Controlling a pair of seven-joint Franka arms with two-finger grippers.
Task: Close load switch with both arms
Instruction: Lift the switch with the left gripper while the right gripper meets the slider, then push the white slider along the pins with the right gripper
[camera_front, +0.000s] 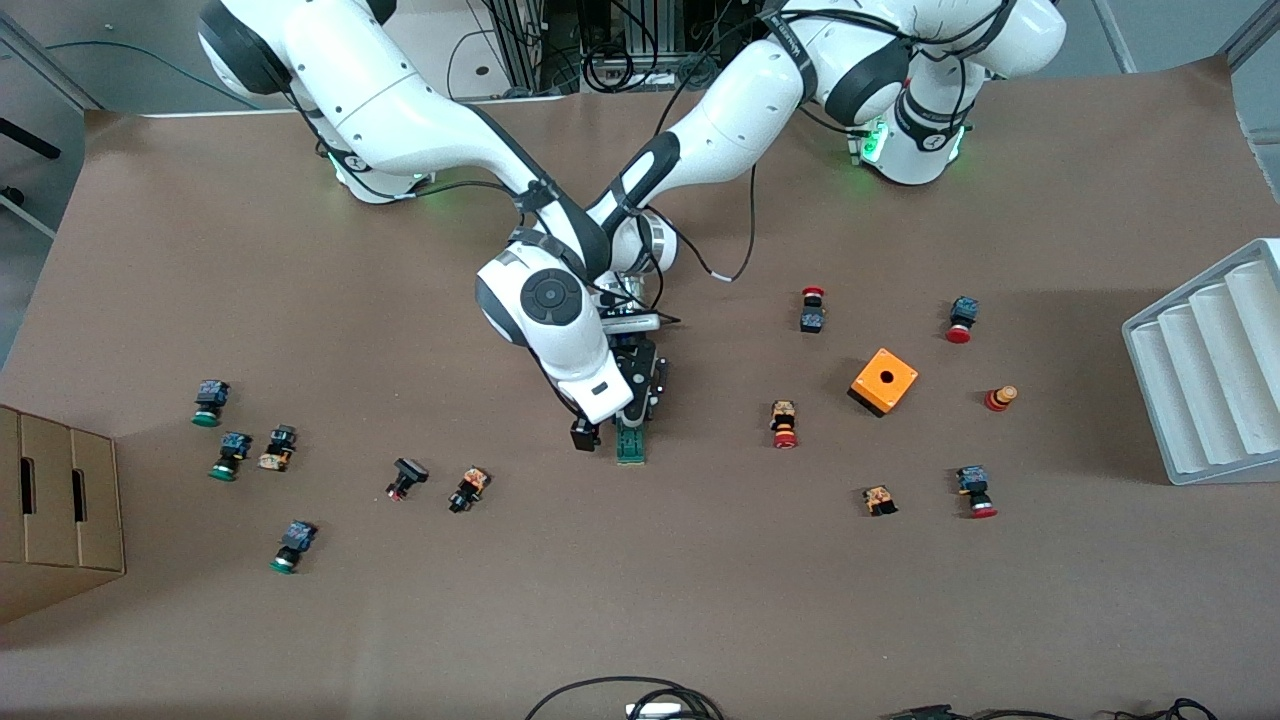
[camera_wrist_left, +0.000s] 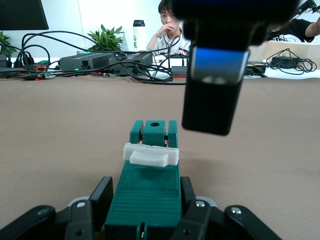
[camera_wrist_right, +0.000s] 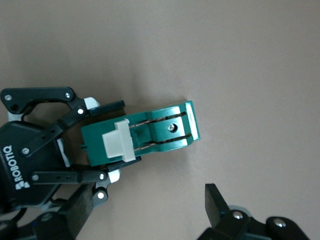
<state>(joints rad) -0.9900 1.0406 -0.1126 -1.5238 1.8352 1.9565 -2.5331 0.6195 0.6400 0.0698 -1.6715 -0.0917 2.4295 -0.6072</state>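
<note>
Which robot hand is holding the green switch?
The left gripper holds it: its jaws squeeze both sides of the green switch on the table. The right gripper hangs open just above, touching nothing.

High front camera facing both arms; two close wrist cameras, all sharing the load switch (camera_front: 631, 440)

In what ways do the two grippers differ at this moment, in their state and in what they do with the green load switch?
The left gripper is shut on the load switch, its fingers on the two long sides; the right gripper is open and holds nothing. The left gripper sits at the switch's end near the white piece; the right gripper hangs just beside the switch, not touching it. Both are black two-finger grippers at mid-table.
</note>
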